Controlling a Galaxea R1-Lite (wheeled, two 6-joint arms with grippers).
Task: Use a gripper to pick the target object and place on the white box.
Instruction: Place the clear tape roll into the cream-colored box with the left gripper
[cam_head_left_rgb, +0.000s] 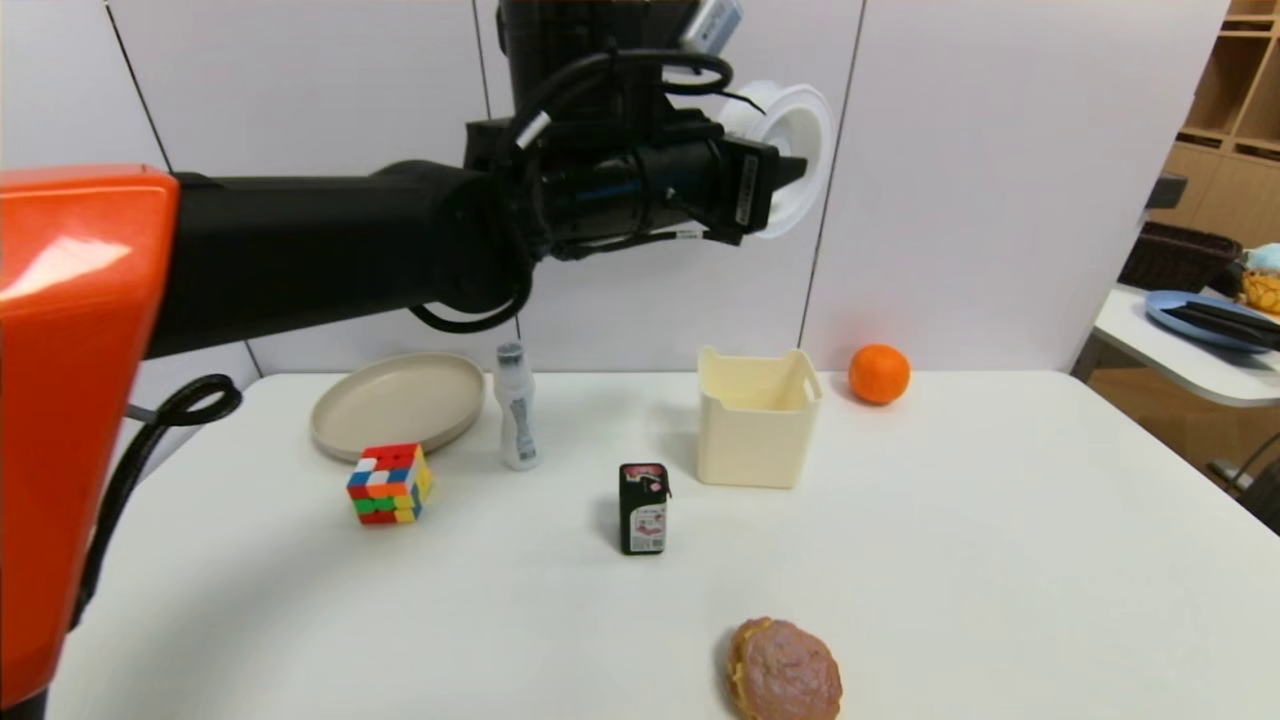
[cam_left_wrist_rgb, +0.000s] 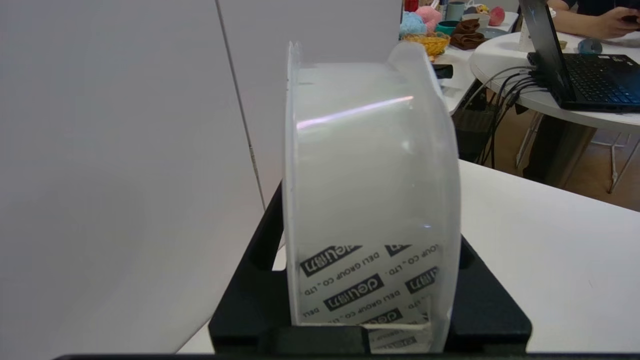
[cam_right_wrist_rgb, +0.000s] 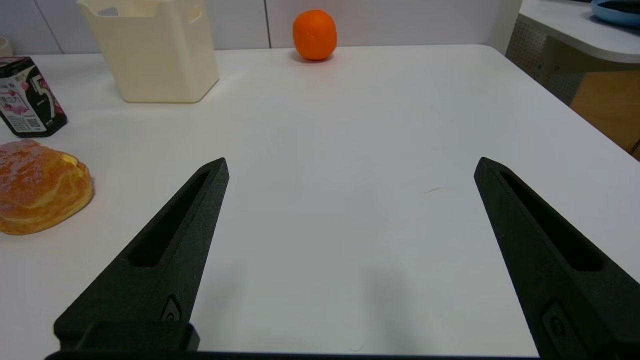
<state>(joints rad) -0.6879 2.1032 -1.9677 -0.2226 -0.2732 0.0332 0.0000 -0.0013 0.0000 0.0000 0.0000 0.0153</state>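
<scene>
Closest to us, at the bottom centre of the head view, a round brown-topped bun (cam_head_left_rgb: 783, 670) lies on the white table (cam_head_left_rgb: 1000, 560). Our right gripper (cam_right_wrist_rgb: 350, 167) does not appear in that view; its own wrist camera shows its two black fingers (cam_right_wrist_rgb: 170, 240) spread wide with nothing between them, low over bare table, with the bun at the left edge of that picture.

Further up the head view, a small black carton (cam_head_left_rgb: 643, 507) stands upright at the centre. Left of it sits a colourful puzzle cube (cam_head_left_rgb: 390, 484). Behind the cube, a beige plate (cam_head_left_rgb: 398, 404) lies flat, and a white bottle (cam_head_left_rgb: 516, 406) stands just to the right of the plate.

Right of centre, the cream-white box (cam_head_left_rgb: 757, 420) stands open-topped on the table, with handle cutouts near its rim. An orange (cam_head_left_rgb: 879, 373) rests beyond it to the right, near the wall.

High in the upper middle of the head view, our left gripper (cam_head_left_rgb: 790, 170) reaches in from the left on a black arm with an orange shell. It is clamped on the white translucent spool (cam_head_left_rgb: 795, 150), holding it well above the table, above the box and slightly right of it in the picture. In the left wrist view the spool (cam_left_wrist_rgb: 370, 200) fills the centre, standing on edge between the black fingers (cam_left_wrist_rgb: 250, 300), with printed tape on its hub.
</scene>
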